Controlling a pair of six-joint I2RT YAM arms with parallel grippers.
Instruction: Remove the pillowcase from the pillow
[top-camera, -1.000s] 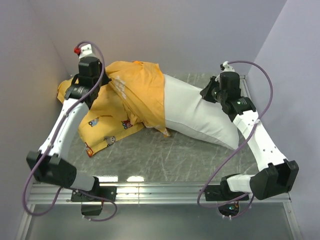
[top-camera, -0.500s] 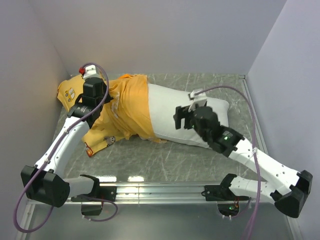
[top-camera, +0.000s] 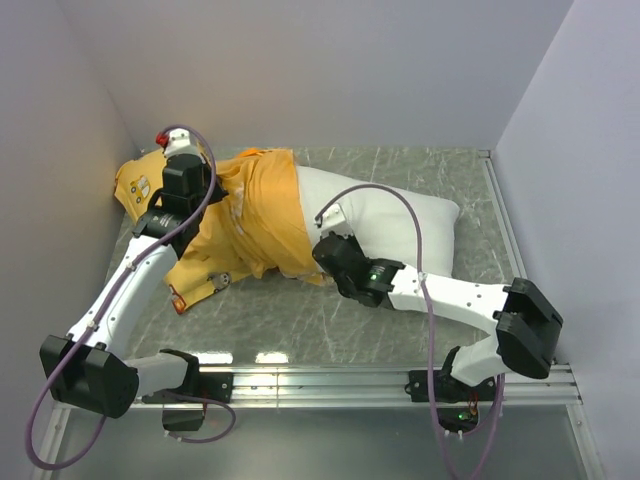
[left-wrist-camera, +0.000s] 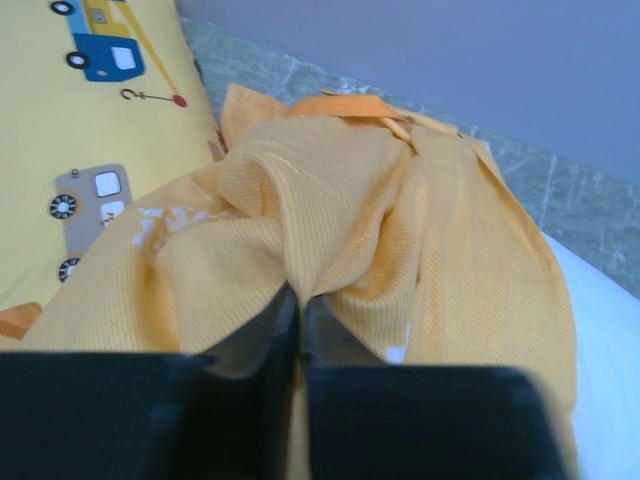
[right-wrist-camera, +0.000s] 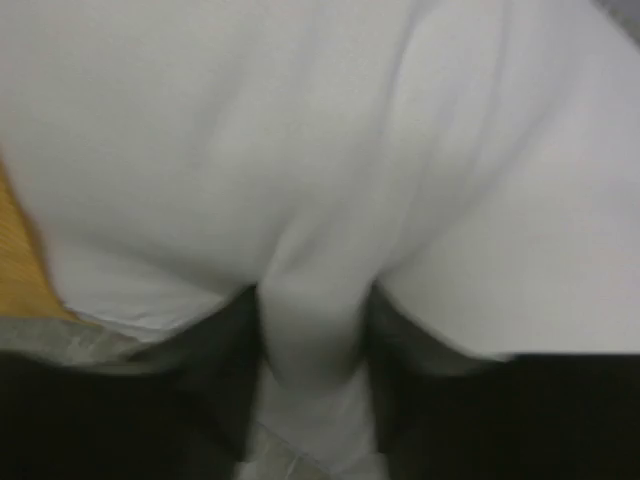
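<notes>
Right gripper (right-wrist-camera: 315, 345) relocating
Leaving the far end of the plump white oblong pillow (top-camera: 400, 215), now pinching a fold at its near edge.

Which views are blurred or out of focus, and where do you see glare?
Right wrist: blurred throughout, the white pillow and the right gripper's fingers both soft. Left wrist: the pillowcase is sharp, only the left gripper's fingers are out of focus. Top external: sharp, evenly lit, with two bright glare patches on the table at its near edge.
</notes>
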